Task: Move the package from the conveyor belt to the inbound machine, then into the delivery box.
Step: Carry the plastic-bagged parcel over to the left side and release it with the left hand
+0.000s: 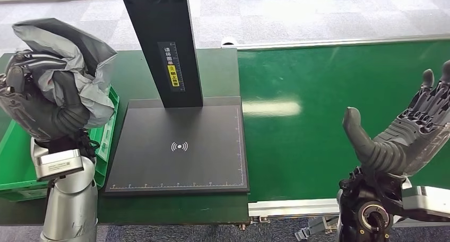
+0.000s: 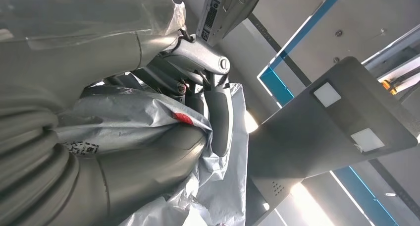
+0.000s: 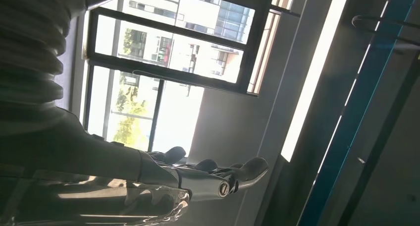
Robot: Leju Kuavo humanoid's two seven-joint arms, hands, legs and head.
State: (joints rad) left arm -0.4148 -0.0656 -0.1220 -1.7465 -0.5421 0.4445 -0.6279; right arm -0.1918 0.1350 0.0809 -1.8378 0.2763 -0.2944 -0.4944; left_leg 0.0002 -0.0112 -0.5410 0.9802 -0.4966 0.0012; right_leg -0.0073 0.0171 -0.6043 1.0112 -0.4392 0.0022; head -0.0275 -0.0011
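Head view shows me a dark green table (image 1: 212,72) on the left and a bright green belt (image 1: 329,93) running off to the right, with grey carpet tiles beyond both. On the table sits one black scanner (image 1: 180,146), a flat plate with a wireless mark at its middle and a black post rising from its back edge, bearing a ruler label. Just left of the plate I count one green box (image 1: 16,146), standing on the table.

I see one package (image 1: 79,56), a crumpled grey poly bag, held up in my left hand (image 1: 45,104) above the box. Left wrist view confirms it: the fingers (image 2: 218,117) are wrapped around the bag, which carries a red dot and a small printed code.

My right hand (image 1: 408,130) hangs over the near edge of the belt, palm up, fingers spread, holding nothing. Right wrist view looks up past those fingers (image 3: 247,167) to a window with buildings and trees outside.
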